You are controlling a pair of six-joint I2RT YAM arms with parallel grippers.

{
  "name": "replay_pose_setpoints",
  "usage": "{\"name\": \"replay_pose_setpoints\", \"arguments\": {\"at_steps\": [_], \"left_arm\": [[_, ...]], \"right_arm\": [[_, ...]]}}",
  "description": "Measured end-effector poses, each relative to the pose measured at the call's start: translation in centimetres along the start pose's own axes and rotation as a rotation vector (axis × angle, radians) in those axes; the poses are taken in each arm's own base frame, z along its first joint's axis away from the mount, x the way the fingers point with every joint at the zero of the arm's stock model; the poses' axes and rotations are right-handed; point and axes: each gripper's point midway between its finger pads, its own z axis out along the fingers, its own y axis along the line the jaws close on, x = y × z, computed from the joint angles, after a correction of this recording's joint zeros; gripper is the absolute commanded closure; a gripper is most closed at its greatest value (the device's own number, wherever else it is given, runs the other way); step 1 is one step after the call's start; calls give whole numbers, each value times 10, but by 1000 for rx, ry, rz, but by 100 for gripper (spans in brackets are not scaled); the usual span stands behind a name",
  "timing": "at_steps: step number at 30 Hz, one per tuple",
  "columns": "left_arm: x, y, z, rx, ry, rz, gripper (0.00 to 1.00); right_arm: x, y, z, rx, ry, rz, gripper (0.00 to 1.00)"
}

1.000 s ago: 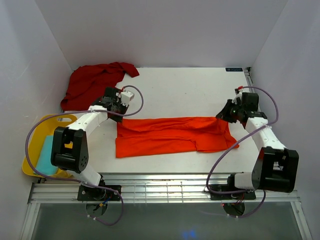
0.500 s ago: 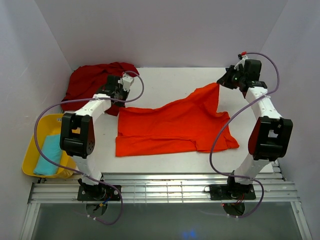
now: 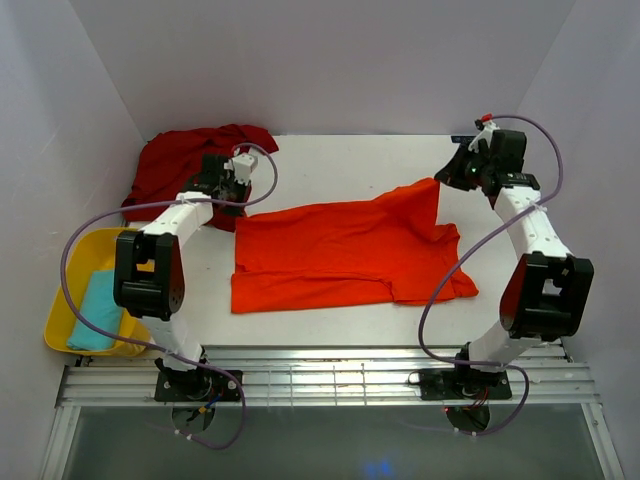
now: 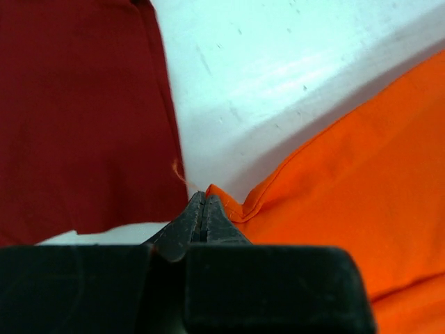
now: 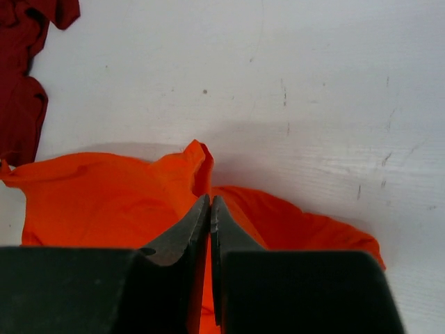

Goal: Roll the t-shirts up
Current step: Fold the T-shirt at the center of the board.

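Left fingers: clenched on the far left corner of the orange-red t-shirt, held low, just beside the crimson t-shirt.
Right fingers: clenched on the far right corner of the same shirt, lifted so the cloth rose to a peak.
Orange-red t-shirt: mid-desk, spread left to right; near edge lay flat, far right part was off the desk.
Crimson t-shirt: bunched at the far left corner of the desk, unrolled.
Yellow tub: on the desk's near left corner, held a teal cloth.
Step in hand: judged to be spreading the orange-red shirt by its far corners; no roll had begun.
Next move: likely called for both arms to draw the far edge taut and level, then lay it flat before releasing.
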Motion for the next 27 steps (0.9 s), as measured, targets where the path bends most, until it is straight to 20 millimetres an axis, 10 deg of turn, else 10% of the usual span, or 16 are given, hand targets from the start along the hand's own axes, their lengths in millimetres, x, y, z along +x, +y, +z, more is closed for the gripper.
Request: {"name": "replay_pose_setpoints", "arguments": {"at_steps": [10, 27], "left_arm": [[54, -32, -25, 116, 58, 29, 100], [80, -43, -41, 152, 81, 68, 100]], "right_arm": [[105, -19, -41, 101, 160, 92, 92], [143, -52, -71, 251, 141, 135, 92]]}}
